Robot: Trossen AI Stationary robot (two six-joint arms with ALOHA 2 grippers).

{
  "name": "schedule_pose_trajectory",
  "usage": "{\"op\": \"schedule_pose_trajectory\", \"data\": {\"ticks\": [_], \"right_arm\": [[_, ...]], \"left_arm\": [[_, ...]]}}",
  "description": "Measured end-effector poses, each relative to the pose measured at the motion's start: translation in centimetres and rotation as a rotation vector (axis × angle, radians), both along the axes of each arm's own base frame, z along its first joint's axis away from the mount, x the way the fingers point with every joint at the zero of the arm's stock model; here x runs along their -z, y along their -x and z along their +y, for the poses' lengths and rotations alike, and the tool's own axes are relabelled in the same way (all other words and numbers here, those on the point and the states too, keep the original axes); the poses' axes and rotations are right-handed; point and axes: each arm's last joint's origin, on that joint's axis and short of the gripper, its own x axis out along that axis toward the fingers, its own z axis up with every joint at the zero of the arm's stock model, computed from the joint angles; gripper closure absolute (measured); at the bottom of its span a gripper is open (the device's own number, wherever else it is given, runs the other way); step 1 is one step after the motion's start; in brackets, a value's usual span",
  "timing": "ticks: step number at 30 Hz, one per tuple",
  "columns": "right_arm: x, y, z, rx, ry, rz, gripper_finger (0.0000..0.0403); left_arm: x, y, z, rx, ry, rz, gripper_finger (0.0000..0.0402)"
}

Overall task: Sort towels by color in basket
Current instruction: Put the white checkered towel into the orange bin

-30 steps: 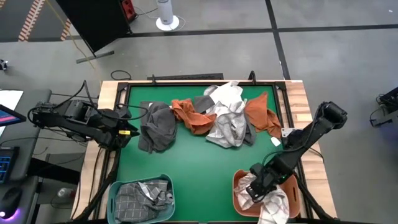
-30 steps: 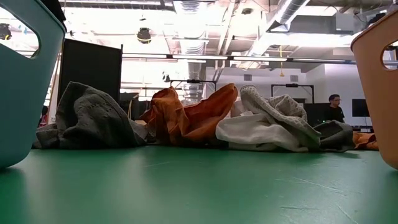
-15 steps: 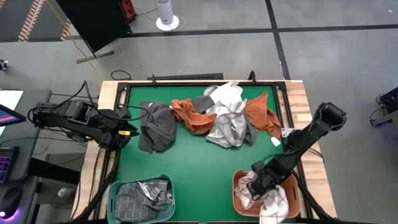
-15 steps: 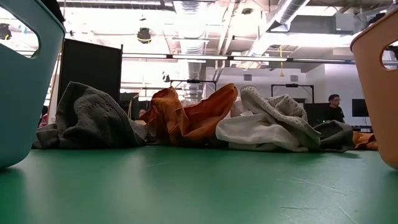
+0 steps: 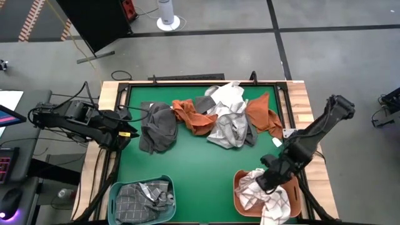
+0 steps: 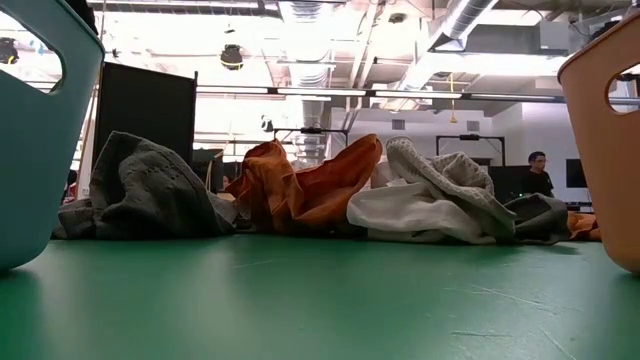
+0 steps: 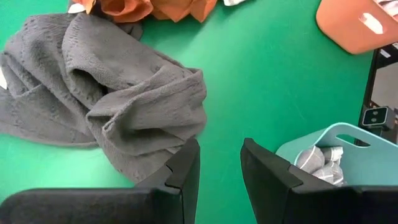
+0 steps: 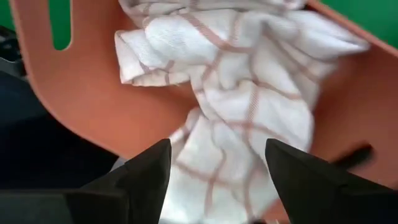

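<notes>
My right gripper (image 5: pixel 265 181) is open and empty above the orange basket (image 5: pixel 240 199) at the near right; its fingers stand wide apart over a white towel with thin checks (image 8: pixel 236 93) that lies crumpled in the basket. My left gripper (image 5: pixel 128 132) is open and empty at the table's left edge, beside a dark grey towel (image 5: pixel 159 128), which lies on the green mat just ahead of its fingers in the left wrist view (image 7: pixel 112 106). Rust orange towels (image 5: pixel 190 115) and white and light grey towels (image 5: pixel 228 125) lie heaped at the far middle.
A teal basket (image 5: pixel 142 200) at the near left holds grey checked towels. Another rust orange towel (image 5: pixel 262 115) lies at the far right of the heap. The green mat between the heap and the two baskets is bare. A black frame edges the table.
My right gripper has risen out of the orange basket and gone a little toward the table's right edge. The white checked towel, partly covered by the gripper before, now lies spread in the basket.
</notes>
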Motion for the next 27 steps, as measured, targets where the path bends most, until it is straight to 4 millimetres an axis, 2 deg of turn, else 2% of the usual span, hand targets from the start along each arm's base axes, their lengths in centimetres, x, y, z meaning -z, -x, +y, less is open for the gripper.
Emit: {"op": "schedule_pose_trajectory", "data": {"ticks": [5,11,14,19,27], "right_arm": [[-2.7,0.2,-0.4,0.077,-0.132,0.158,0.0112],[-3.6,-0.7,1.7,0.084,-0.251,0.177,0.0112],[-2.8,-1.0,3.2,0.074,-0.266,0.191,0.0112],[-0.3,-1.4,4.8,0.051,-0.149,0.252,0.0112],[2.6,-3.8,4.9,0.081,0.034,0.171,0.0112]], "left_arm": [[0.0,0.0,0.0,-0.018,0.017,-0.002,0.0291],[0.1,0.2,0.0,-0.017,0.01,0.02,0.0291],[0.1,0.2,0.0,-0.01,0.002,0.021,0.0291],[0.1,0.2,0.0,-0.005,-0.003,0.02,0.0291],[0.1,0.1,0.0,-0.024,0.015,0.015,0.0291]]}}
